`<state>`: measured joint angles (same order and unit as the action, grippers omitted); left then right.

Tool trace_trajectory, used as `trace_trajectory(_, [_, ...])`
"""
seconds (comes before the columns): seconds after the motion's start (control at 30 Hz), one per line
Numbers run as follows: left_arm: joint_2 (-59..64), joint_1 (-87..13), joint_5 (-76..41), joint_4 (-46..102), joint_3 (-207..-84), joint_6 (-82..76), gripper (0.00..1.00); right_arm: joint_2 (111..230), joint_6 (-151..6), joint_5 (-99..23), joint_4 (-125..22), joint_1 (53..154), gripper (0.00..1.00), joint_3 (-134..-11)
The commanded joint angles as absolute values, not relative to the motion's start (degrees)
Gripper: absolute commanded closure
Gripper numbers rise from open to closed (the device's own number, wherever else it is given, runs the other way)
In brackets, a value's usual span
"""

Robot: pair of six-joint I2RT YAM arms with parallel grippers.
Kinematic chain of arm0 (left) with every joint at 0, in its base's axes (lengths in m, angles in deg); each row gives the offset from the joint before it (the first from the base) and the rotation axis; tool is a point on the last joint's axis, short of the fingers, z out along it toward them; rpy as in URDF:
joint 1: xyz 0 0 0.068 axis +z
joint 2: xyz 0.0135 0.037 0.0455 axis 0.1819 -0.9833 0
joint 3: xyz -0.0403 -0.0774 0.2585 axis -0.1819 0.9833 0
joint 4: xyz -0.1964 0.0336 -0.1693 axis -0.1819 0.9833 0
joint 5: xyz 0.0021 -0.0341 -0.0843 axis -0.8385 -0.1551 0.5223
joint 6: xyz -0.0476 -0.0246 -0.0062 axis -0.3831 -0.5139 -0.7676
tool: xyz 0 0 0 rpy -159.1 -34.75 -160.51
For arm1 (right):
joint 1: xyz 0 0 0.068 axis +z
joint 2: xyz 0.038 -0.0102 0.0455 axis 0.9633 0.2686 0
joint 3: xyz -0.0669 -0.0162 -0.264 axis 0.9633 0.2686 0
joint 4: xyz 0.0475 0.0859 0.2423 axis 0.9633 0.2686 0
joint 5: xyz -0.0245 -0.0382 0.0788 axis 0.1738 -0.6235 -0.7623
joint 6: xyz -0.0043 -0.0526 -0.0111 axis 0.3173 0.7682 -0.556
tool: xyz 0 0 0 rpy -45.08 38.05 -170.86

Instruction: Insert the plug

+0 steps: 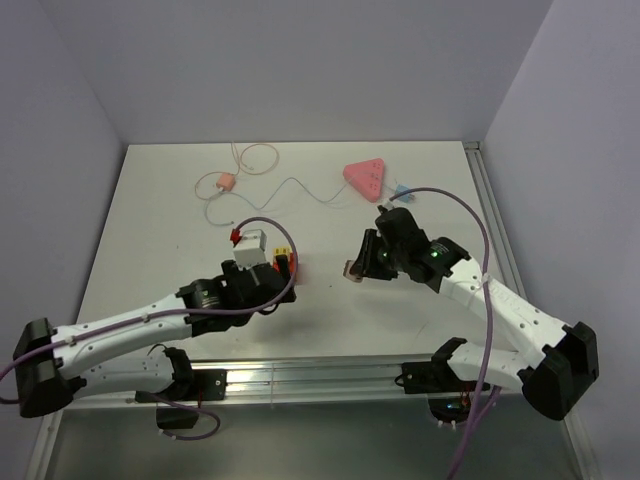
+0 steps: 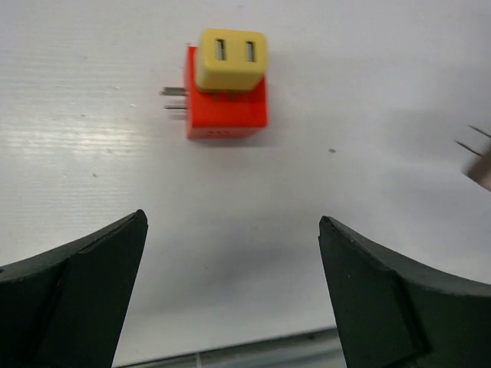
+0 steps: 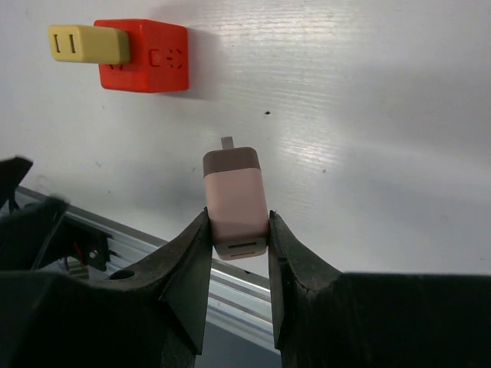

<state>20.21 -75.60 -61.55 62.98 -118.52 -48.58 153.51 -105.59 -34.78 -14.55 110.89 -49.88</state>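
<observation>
Right tool (image 3: 236,222) is clamping a pink adapter (image 3: 234,188).
Left tool (image 2: 233,222) is hanging wide open near the orange-red block (image 2: 230,119), apparently not touching it.

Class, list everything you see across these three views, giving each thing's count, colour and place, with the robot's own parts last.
table: one, white, under everything
triangular socket strip: one, pink, far side, right of centre
plug: one, light blue, tiny, just right of the strip
boxy piece: one, orange-pink, on a thin cable, far left
block: one, orange-red, two prongs, mid-table
yellow adapter: one, two slots, on the block
pink adapter: one, darker cap, in the right gripper
left gripper: one, black, open, empty
right gripper: one, black, shut on the pink adapter
</observation>
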Motion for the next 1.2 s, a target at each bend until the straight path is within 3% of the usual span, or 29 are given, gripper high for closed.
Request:
trace_trajectory(0.0, [14.8, -73.1, -65.4, 62.1, -120.5, -48.8, 0.02, 149.2, -103.4, -33.4, -15.1, 109.6, 1.0, -48.4])
trace_trajectory(0.17, [5.5, -71.5, -69.1, 60.0, -123.7, -46.8, 0.03, 145.7, -102.8, -36.1, -15.8, 108.0, 1.0, -45.2])
trace_trajectory(0.6, [-7.0, -66.2, -65.2, 51.0, -127.6, -39.1, 0.1, 141.7, -101.0, -39.0, -16.4, 105.3, 1.0, -42.2])
trace_trajectory(1.0, [-13.7, -65.3, -62.8, 51.7, -130.6, -40.8, 0.28, 142.0, -100.7, -39.9, -16.9, 104.9, 1.0, -41.7])
trace_trajectory(1.17, [-15.2, -65.1, -62.5, 51.9, -130.8, -41.3, 0.31, 142.5, -100.6, -40.3, -17.0, 104.6, 1.0, -41.6])
